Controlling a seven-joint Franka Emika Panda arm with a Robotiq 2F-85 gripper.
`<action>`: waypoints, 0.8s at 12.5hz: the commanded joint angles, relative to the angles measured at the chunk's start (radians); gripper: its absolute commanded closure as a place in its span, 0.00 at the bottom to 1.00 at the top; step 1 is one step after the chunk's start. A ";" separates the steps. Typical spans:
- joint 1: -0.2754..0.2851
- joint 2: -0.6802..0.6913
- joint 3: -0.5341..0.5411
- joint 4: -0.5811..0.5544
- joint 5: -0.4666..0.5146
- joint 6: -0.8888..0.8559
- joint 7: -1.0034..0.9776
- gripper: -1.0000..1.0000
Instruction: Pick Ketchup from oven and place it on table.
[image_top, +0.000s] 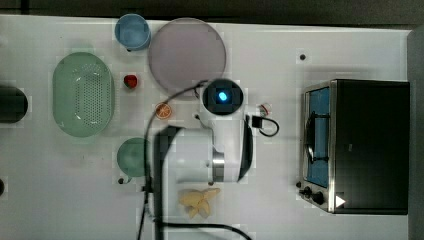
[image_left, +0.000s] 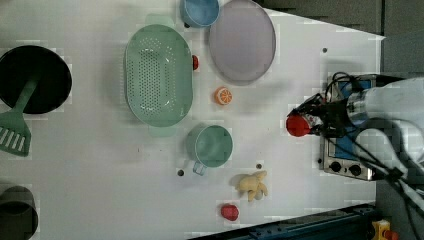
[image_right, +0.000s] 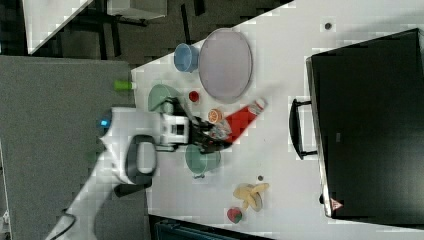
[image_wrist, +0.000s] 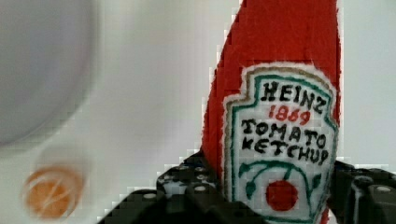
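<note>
My gripper (image_wrist: 275, 198) is shut on the ketchup (image_wrist: 275, 93), a red bottle with a white label, its dark fingers (image_wrist: 187, 186) on either side of the lower body. The right view has the ketchup (image_right: 242, 120) sticking out of the gripper (image_right: 212, 134) with its white cap toward the oven (image_right: 370, 125). It hangs over the white table (image_top: 300, 210) between the grey plate and the oven (image_top: 370, 145). In the left view the bottle's red base (image_left: 298, 125) sits at the gripper (image_left: 315, 117). The oven's blue glass door (image_top: 318, 135) faces the arm.
Grey plate (image_top: 186, 54), blue cup (image_top: 132, 31), green colander (image_top: 83, 94), strawberry (image_top: 130, 81), orange slice (image_top: 163, 111) and green mug (image_top: 132, 157) lie at the top view's left. A banana bunch (image_top: 200, 201) lies below the arm. Black pan (image_left: 35, 79) and green spatula (image_left: 15, 130) sit at the left view's left.
</note>
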 joint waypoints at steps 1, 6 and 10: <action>0.005 0.028 0.009 -0.020 0.020 0.119 0.005 0.37; 0.003 0.127 -0.002 -0.027 0.020 0.202 0.006 0.37; 0.003 0.128 -0.006 -0.036 0.020 0.210 0.009 0.00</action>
